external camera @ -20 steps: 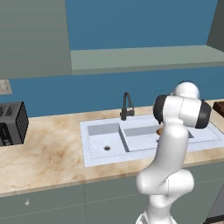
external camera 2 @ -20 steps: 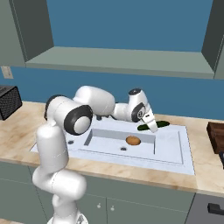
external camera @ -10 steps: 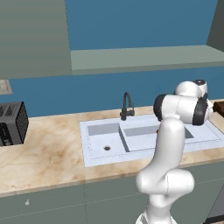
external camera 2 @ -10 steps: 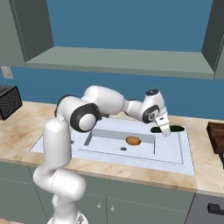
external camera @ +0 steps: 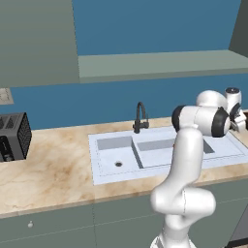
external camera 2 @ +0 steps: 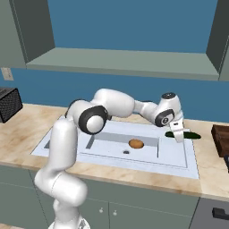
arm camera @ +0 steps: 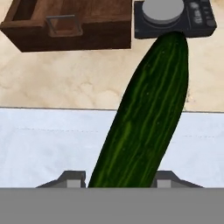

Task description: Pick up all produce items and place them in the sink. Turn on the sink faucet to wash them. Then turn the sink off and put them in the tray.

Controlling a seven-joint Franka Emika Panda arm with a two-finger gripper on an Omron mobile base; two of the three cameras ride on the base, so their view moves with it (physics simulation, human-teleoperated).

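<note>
The cucumber (arm camera: 144,118) is long, slim and dark green with paler stripes, and in the hand view it runs from between the two finger tips up and away across the pale rim of the sink (arm camera: 43,144) and over the marbled counter (arm camera: 78,78). The gripper (arm camera: 119,179) has a finger tip (arm camera: 72,178) on each side of the cucumber, close against it, partly closed around it; it bears the cucumber's weight. In the right base view the cucumber (external camera 2: 190,134) hangs above the far right corner of the sink (external camera 2: 188,156), with the gripper (external camera 2: 179,133) holding it near its middle.

The potato (external camera 2: 136,143), small and brown, sits in the larger basin near the dark drain (external camera 2: 126,152). The black gooseneck faucet (external camera: 140,117) stands behind the sink (external camera: 104,169), at the divide between the basins.

Beyond the cucumber's far end sit a dark brown wooden tray (arm camera: 70,24) and a black appliance with a round grey top (arm camera: 175,17). A black toaster (external camera: 12,136) stands well apart at the counter's left end.
</note>
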